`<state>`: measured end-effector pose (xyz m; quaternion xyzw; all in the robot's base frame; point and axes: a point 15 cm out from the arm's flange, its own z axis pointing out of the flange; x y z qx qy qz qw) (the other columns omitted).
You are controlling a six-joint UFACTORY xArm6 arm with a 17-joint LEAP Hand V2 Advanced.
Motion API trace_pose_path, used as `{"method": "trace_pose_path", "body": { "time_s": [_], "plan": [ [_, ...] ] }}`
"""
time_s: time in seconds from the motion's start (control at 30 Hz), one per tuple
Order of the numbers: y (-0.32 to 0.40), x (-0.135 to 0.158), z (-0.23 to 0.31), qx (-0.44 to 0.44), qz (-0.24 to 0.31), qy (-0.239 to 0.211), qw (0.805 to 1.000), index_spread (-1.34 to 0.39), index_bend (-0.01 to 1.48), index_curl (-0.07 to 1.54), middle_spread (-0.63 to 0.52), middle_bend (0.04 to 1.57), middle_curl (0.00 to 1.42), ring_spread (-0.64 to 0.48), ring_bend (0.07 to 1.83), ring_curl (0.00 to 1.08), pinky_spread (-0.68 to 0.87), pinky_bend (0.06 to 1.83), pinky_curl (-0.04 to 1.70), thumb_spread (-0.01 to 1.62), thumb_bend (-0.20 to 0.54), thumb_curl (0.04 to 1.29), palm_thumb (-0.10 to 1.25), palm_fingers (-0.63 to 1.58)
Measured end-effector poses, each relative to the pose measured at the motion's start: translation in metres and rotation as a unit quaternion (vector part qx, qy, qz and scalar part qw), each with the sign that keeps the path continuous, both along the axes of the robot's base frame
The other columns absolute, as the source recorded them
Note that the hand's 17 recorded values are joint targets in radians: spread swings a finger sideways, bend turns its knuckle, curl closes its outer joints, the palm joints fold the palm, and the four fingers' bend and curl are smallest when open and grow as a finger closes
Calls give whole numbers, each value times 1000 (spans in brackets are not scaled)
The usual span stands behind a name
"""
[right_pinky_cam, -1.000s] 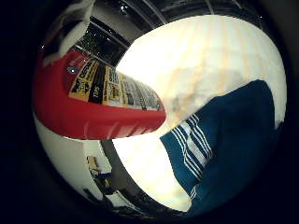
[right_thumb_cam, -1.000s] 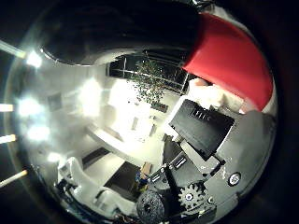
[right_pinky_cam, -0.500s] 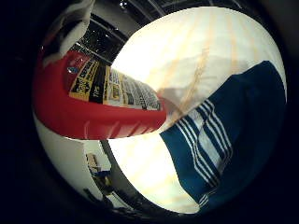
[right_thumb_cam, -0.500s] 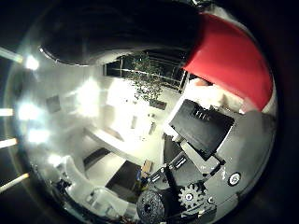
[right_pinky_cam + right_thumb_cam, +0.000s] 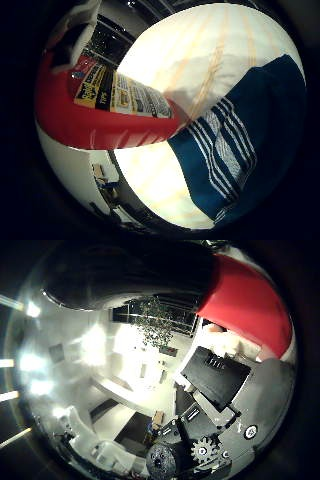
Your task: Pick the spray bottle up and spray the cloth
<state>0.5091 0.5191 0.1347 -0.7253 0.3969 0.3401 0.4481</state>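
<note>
The red spray bottle (image 5: pixel 85 120) with a yellow and white label fills one side of the little finger side palm view, close against the palm and lifted above the table. Its red body also shows in the thumb side palm view (image 5: pixel 245 300). My right hand (image 5: pixel 215 390), of black and white parts with gears, is curled against the bottle there. A dark blue cloth (image 5: pixel 245 140) with white stripes lies flat on the pale wooden table (image 5: pixel 200 50), below and beside the bottle.
The round pale table's edge (image 5: pixel 150 190) runs under the bottle, with the floor beyond it. The thumb side palm view looks out at a bright room with a leafy plant (image 5: pixel 158 325) and white furniture (image 5: pixel 95 435).
The view has shifted over the table, so more of the striped end of the cloth shows. The bottle stays fixed against the palm. The thumb side palm view has shifted slightly.
</note>
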Motion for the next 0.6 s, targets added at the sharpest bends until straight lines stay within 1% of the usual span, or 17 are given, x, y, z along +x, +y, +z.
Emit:
{"method": "trace_pose_path", "body": {
  "time_s": [0.03,0.07,0.1,0.13,0.17,0.2,0.23,0.27,0.3,0.37,0.4,0.47,0.5,0.6],
  "plan": [
    [0,0,0,0,0,-1,1000,-273,738,722,-118,1136,586,-146,1347,525,-328,916,1072,506,-48,876,795,999],
    [0,0,0,0,1,-1,1000,-301,596,695,-130,1043,561,-167,1305,510,-378,946,1024,560,-40,846,788,838],
    [0,0,0,0,1,0,1000,-327,507,680,-135,978,546,-179,1274,499,-405,964,993,652,-41,807,768,747],
    [0,0,0,0,1,0,1000,-345,455,659,-136,929,529,-187,1223,476,-405,951,971,717,-32,780,767,625],
    [1,-1,0,0,2,1,1000,-361,437,647,-137,878,512,-190,1177,462,-389,940,959,781,-32,749,756,533],
    [1,-2,0,0,2,1,1000,-382,450,639,-131,801,490,-181,1124,447,-338,878,954,865,-37,696,725,377],
    [1,-2,1,-1,4,0,1000,-386,450,629,-129,774,478,-176,1107,434,-309,837,943,888,-35,677,718,334],
    [1,-3,1,-2,5,-1,1000,-377,418,603,-111,703,450,-141,1029,406,-214,767,921,931,-39,627,693,169],
    [1,-3,1,-3,6,-1,1000,-366,379,569,-96,642,424,-106,955,373,-112,724,890,952,-38,590,679,78],
    [1,-3,2,-3,7,-1,1000,-348,341,523,-62,566,391,-46,861,331,69,635,822,966,-43,531,643,14],
    [0,-3,3,-3,7,-2,1000,-343,321,504,-46,532,379,-22,816,314,136,598,789,970,-43,509,628,-14],
    [-1,-1,4,-3,8,-3,1000,-320,269,459,-3,460,354,33,732,279,277,512,691,975,-34,457,607,6],
    [-4,0,4,-6,8,-4,1000,-314,247,442,16,419,341,59,693,264,329,485,647,974,-34,433,600,22],
    [-10,2,4,-14,12,-10,1000,-301,205,417,39,364,329,93,620,241,386,436,574,976,-30,400,599,60]
  ]
}}
